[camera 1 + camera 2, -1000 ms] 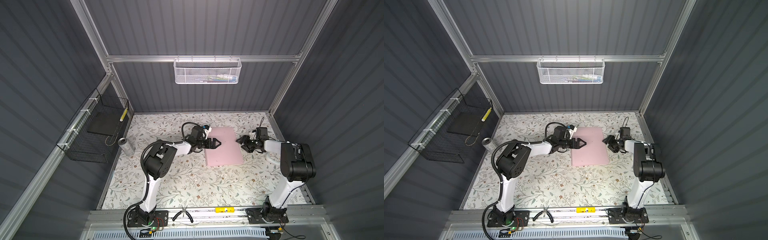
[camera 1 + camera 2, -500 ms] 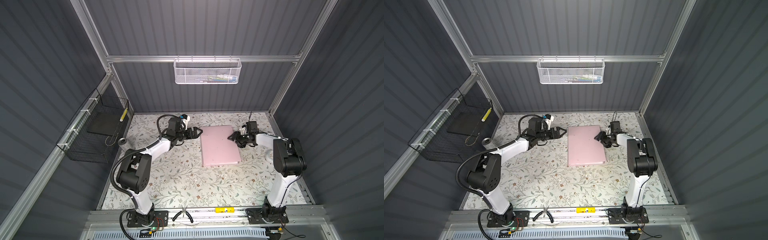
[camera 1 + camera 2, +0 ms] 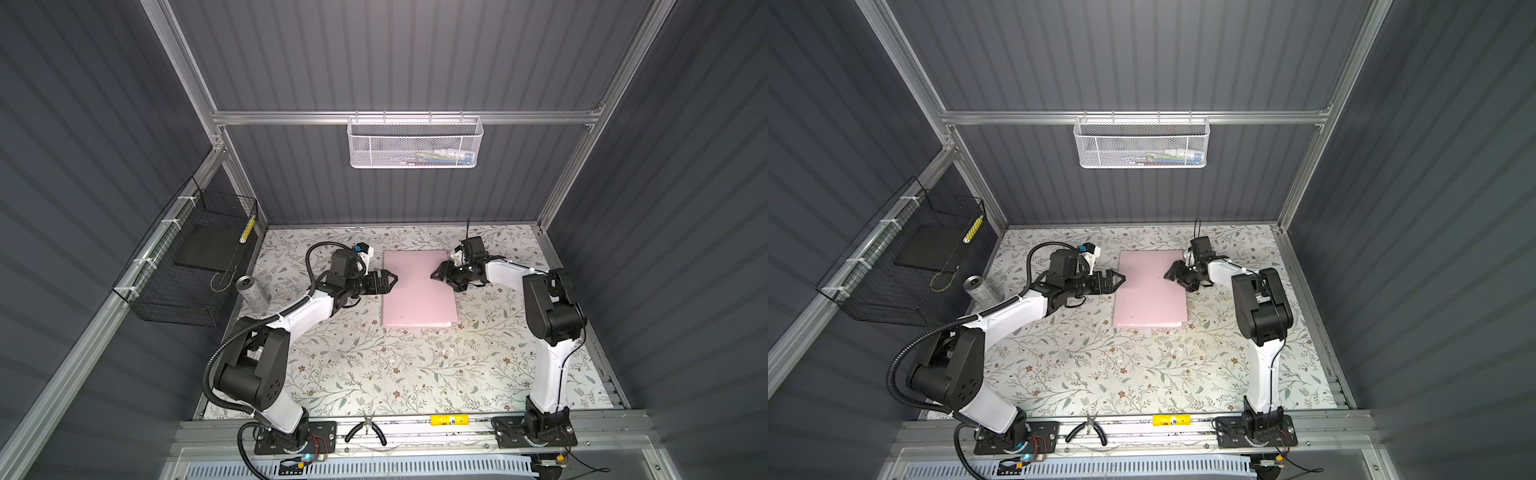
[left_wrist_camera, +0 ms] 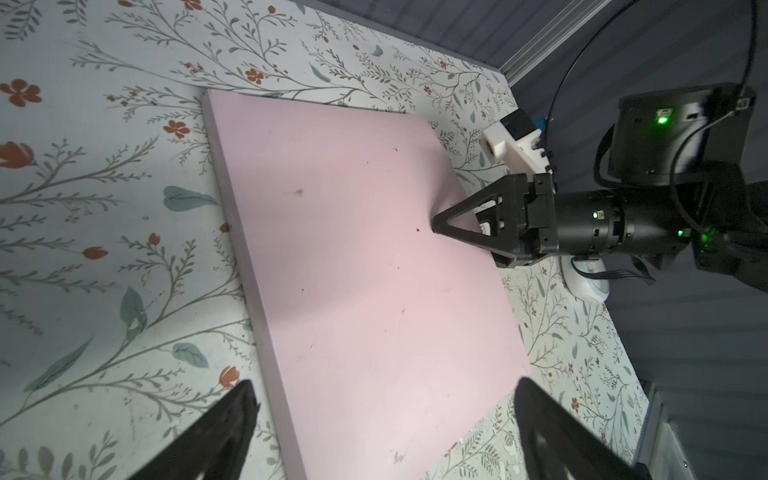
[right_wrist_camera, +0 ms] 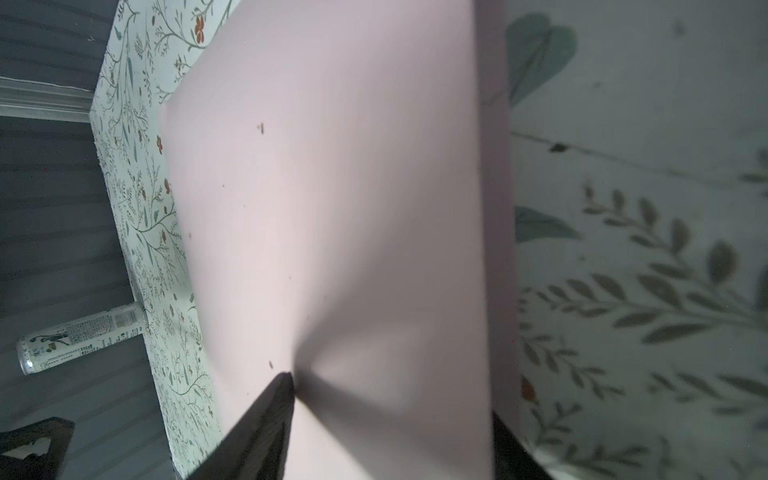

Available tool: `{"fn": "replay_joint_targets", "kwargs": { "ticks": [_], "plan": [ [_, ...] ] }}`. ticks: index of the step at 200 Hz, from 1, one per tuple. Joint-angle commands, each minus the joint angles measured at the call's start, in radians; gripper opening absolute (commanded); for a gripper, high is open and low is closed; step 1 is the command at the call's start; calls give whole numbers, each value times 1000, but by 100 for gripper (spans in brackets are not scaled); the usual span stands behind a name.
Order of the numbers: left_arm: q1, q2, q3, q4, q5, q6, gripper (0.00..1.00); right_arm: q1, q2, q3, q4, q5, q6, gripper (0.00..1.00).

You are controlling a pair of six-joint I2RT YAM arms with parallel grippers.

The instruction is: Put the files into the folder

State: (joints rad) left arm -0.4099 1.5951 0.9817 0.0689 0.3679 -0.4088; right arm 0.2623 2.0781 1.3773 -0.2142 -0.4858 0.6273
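Now the pink folder (image 3: 415, 299) lies between my claws, long sides facing them; my right claw (image 3: 441, 279), half apart, touches its top, my left claw (image 3: 390, 281) hangs wide apart.

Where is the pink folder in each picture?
Top view: the pink folder lies flat on the far half of the table, near the middle.
Top view: the same spot, a little further left in the picture.
Left wrist view: it fills the middle.
Right wrist view: very close, filling the middle.
Shared landmark: the floral table cover under it shows in every view.
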Motion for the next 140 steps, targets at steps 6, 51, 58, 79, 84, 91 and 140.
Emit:
{"fn": "replay_joint_targets", "kwargs": {
  "ticks": [6, 51, 58, 79, 84, 91, 140],
  "plan": [
    [9, -51, -20, -19, -32, 32, 97, 12, -3, 17, -41, 9, -9, 60],
    [14, -73, -45, -7, -109, 32, 99, -18, -149, -23, -97, 70, -70, 61],
    [14, -80, -49, -10, -133, 31, 99, -28, -184, -32, -111, 77, -84, 62],
    [14, -106, -60, -33, -304, 23, 100, -60, -291, -88, -105, 69, -114, 63],
    [14, -112, -69, -29, -353, 19, 100, -67, -319, -108, -93, 62, -119, 63],
    [14, -127, -89, -12, -415, 24, 100, -74, -355, -132, -78, 51, -128, 65],
    [14, -250, -316, 253, -971, 137, 100, -95, -584, -247, -14, 42, -180, 90]
  ]
}}
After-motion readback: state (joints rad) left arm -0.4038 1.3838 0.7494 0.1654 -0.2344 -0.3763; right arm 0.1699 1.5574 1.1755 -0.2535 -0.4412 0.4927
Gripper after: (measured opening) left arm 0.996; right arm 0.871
